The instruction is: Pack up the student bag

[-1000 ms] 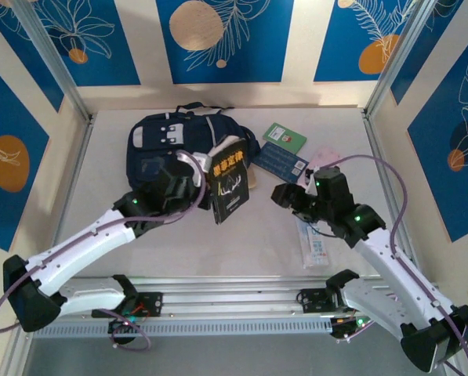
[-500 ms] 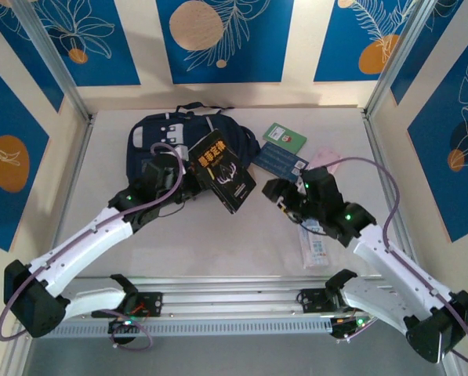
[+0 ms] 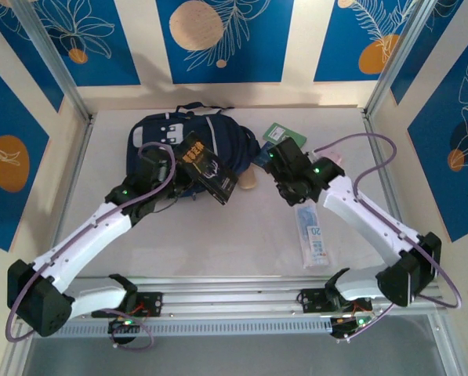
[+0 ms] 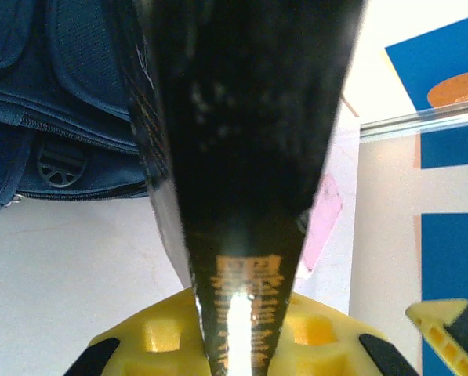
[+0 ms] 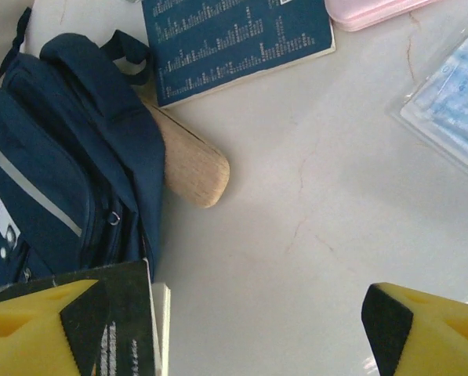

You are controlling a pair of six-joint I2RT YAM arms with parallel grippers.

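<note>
Left hand (image 4: 237, 337) clamps black book (image 4: 241, 157); from above, it overlaps student bag (image 3: 159, 131).

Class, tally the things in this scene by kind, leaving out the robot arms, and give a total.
Backpack: 1
Books: 2, a black book and a blue book
Green booklet: 1
Pink case: 1
Wooden stick: 1
Plastic packet: 1
Total: 7
</note>
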